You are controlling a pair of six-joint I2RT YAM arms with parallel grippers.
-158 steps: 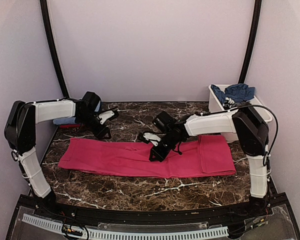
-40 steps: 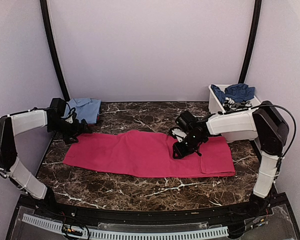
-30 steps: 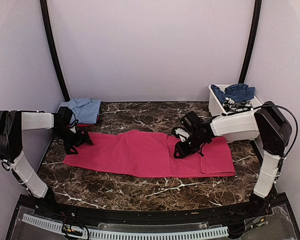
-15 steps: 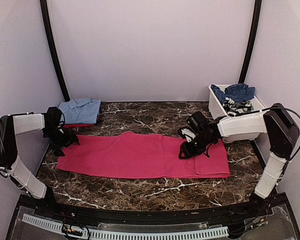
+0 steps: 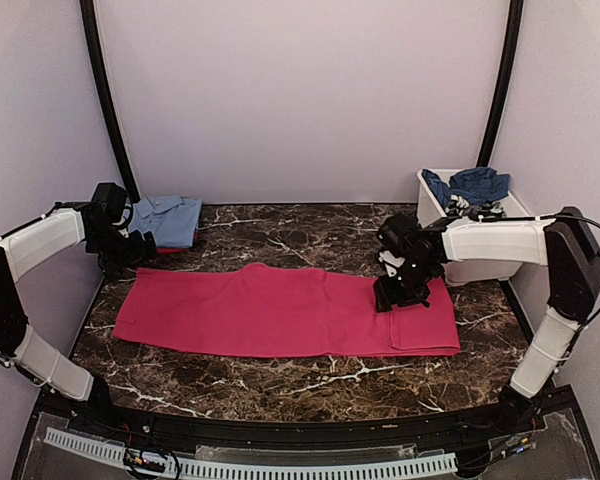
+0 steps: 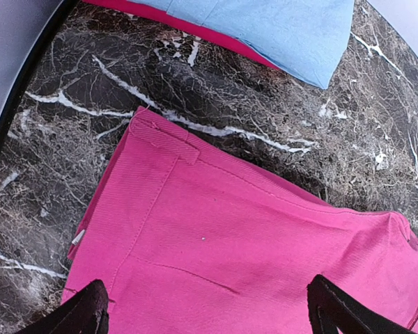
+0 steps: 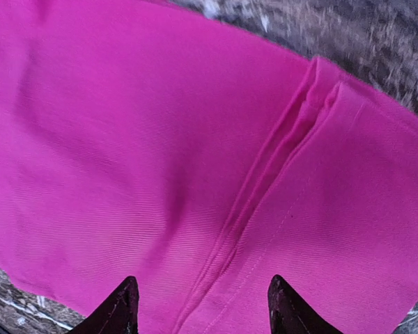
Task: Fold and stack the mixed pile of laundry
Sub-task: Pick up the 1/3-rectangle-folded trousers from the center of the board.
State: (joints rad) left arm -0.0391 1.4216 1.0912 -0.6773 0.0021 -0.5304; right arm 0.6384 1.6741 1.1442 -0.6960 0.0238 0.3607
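Pink garment: we have the magenta-pink garment (image 5: 280,312) spread flat and lengthwise across the middle of the bench (image 5: 280,232), with a stitched fold running across it near its right end.
Left tool: the left tool (image 6: 209,314) hangs over the garment's far left corner, its fingers wide apart and nothing between them.
Right tool: the right tool (image 7: 203,309) sits low over that fold, fingers apart with no cloth pinched. We cannot tell whether the tips touch the fabric.
Blue shirt: the light blue shirt (image 5: 170,218) lies folded at the far left corner, just beyond the pink cloth, with a red edge (image 6: 216,36) showing under it.
Tub: the white tub (image 5: 430,208) stands at the far right, holding the dark navy-blue garment (image 5: 472,183) and the grey-and-white patterned piece (image 5: 467,208).
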